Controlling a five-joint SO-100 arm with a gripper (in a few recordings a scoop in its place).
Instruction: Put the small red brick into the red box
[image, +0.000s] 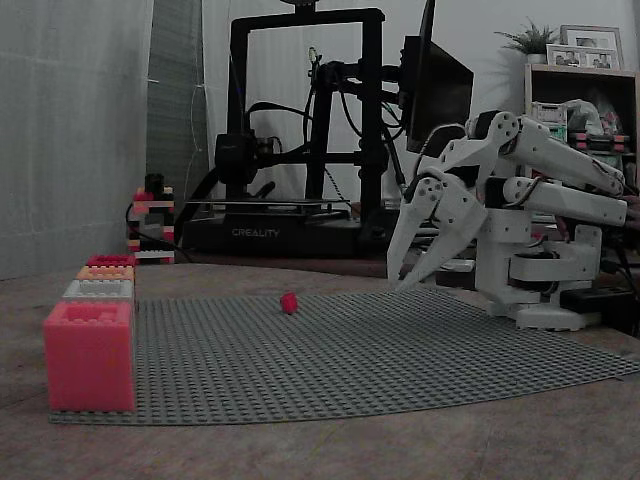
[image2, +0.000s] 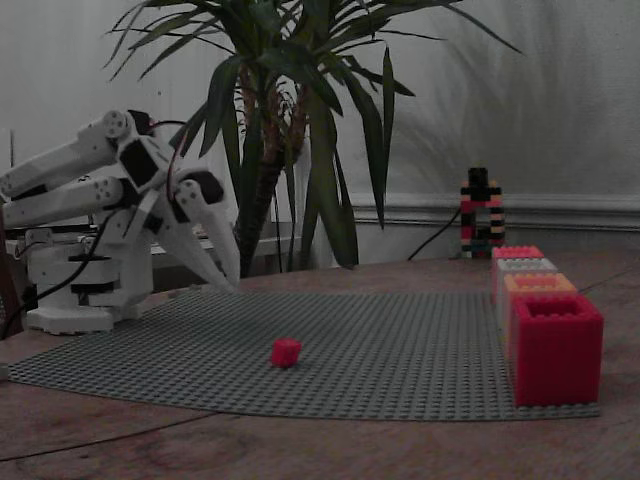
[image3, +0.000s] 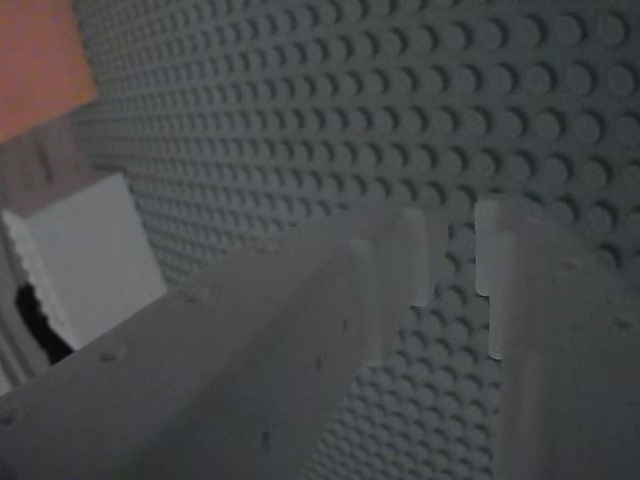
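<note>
Grey studded baseplate (image: 400, 350) is seen lying flat on the desk (image: 330, 450) in both fixed views, and the small red brick (image: 289, 302) rests on it, alone, well apart from everything else. In a fixed view the brick (image2: 285, 352) sits toward 11 o'clock of the plate's middle. It appears tilted, one corner raised rather than seated on the studs; being roughly cube-shaped, no long axis can be made out, and which way its studs face cannot be told.

The red box (image: 110, 261) is found at the far end of a row of four boxes along the plate's edge, at 9 o'clock in that view; in the other fixed view it (image2: 518, 253) stands at 3 o'clock, behind a grey-white box (image2: 525, 267), an orange box (image2: 538, 284) and the large pinkish box (image2: 556, 345) nearest the camera.

The white gripper (image: 412, 275) is held at the plate's 3 o'clock edge, tips angled downward just above the studs, well apart from the brick. Its jaws are spread a little, with nothing between them; in the wrist view the gripper (image3: 455, 265) shows a narrow gap over bare studs. The same gripper (image2: 228, 278) is seen at 9 o'clock in the other fixed view.
</note>
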